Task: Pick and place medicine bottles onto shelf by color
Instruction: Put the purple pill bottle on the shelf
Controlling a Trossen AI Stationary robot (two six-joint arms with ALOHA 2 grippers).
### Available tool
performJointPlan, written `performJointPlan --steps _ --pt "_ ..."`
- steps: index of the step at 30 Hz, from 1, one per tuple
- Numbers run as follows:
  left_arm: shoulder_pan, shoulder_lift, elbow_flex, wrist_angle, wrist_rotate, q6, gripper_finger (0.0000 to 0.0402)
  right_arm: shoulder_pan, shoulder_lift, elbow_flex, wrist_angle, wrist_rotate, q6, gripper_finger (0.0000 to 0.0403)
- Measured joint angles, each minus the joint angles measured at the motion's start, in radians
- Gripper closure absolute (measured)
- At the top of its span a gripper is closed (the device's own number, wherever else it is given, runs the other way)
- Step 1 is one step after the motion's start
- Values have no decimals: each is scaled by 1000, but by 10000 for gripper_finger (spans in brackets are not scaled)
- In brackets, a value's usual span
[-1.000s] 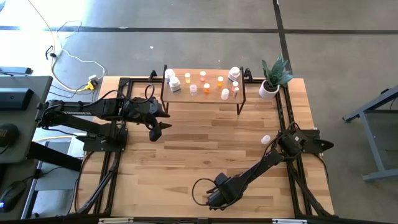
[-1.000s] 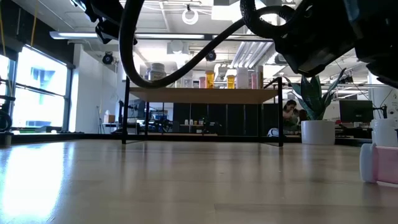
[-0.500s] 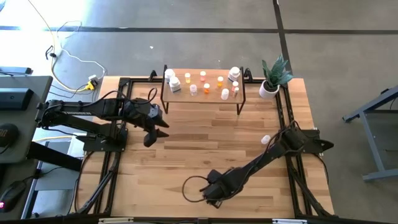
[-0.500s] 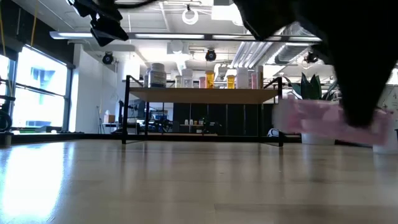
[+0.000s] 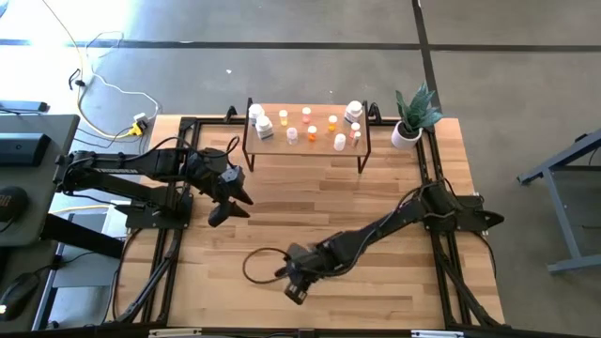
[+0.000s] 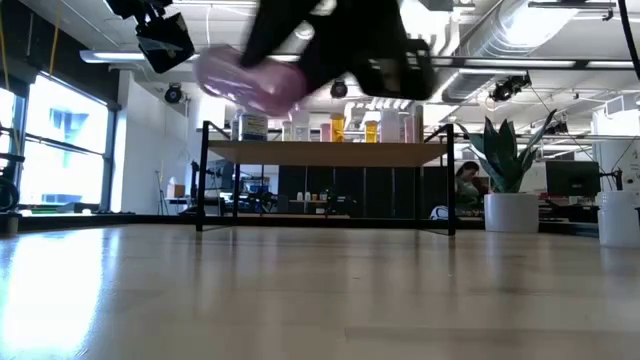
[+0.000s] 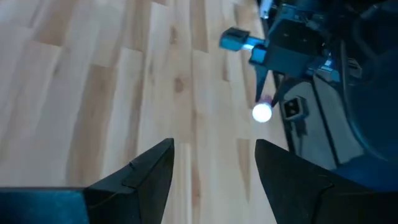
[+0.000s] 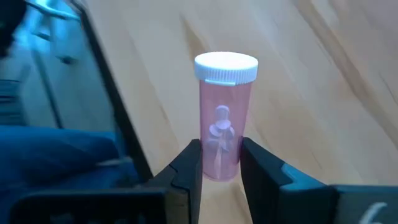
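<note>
The right gripper (image 8: 221, 165) hangs above the table (image 5: 282, 216), well in front of the shelf (image 5: 305, 143), its dark fingers (image 8: 189, 168) clamped on the lower body of a pink bottle (image 8: 222, 118): a clear, smooth pink plastic cylinder with a ribbed white cap, small pale pills showing through its wall. In the low view this bottle (image 6: 248, 80) appears tilted and blurred, held clear of the table at about shelf height. The left gripper (image 5: 225, 202) hovers over the table off the shelf's front left corner, its two dark wedge-shaped fingers (image 7: 143, 177) spread apart with nothing between them. The shelf is a flat light-wood board on thin black metal legs at the far edge of the table; on it stand small cylindrical bottles (image 5: 310, 124), white ones toward both ends and orange ones near the middle. Just beside the shelf's right end sits a white pot (image 5: 406, 136) with a spiky green plant. The table is pale wood planking with visible grain.
</note>
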Motion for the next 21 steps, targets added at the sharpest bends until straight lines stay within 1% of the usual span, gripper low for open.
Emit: performJointPlan --steps 6,9,14,21 --pt "-10 0 0 0 91 -1 188 -52 0 0 196 13 -77 325" --pt "-29 0 0 0 95 -11 188 -72 -1 0 274 46 -129 325" --pt "-72 0 0 1 95 -19 188 -100 -1 0 355 130 -163 325" --pt "-126 0 0 2 90 -43 188 -133 -1 0 454 150 -199 325"
